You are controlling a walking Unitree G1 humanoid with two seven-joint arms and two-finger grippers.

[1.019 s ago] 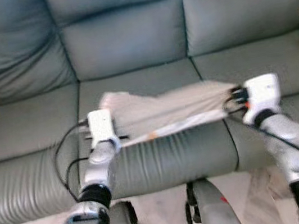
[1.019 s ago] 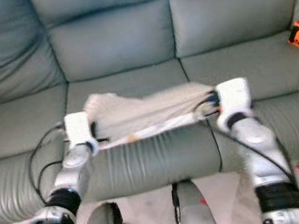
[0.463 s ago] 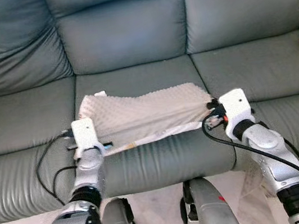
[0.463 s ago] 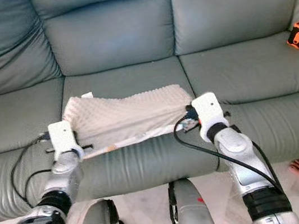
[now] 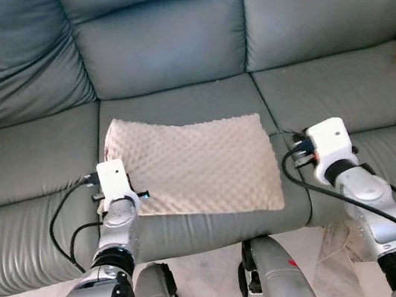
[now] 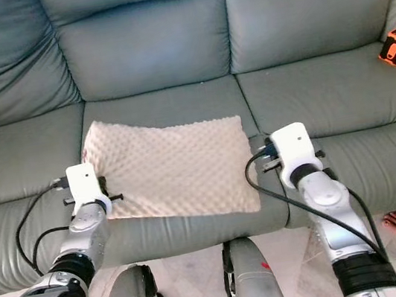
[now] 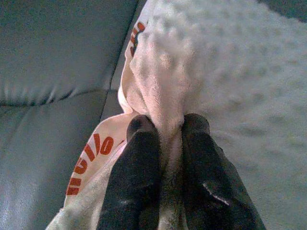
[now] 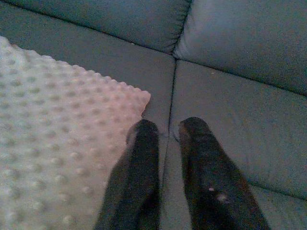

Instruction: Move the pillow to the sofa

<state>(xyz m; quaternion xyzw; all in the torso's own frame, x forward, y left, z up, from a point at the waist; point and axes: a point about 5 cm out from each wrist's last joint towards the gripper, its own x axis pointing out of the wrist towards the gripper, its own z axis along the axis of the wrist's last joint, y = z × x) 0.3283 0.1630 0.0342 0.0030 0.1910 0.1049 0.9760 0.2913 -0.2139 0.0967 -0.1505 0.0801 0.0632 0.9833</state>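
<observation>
The left gripper (image 7: 163,127) is pinched shut on the near left corner of the pillow (image 5: 201,167), fabric bunched between its fingers. The right gripper (image 8: 165,129) holds nothing, its fingers slightly parted, and hovers over the sofa (image 5: 167,48) seam just beside the pillow's right edge, apart from it. The pillow lies flat on the middle seat cushion, its long axis running left to right between the two arms. Placement looks complete; the one link left is the left gripper, which must open to free the corner
</observation>
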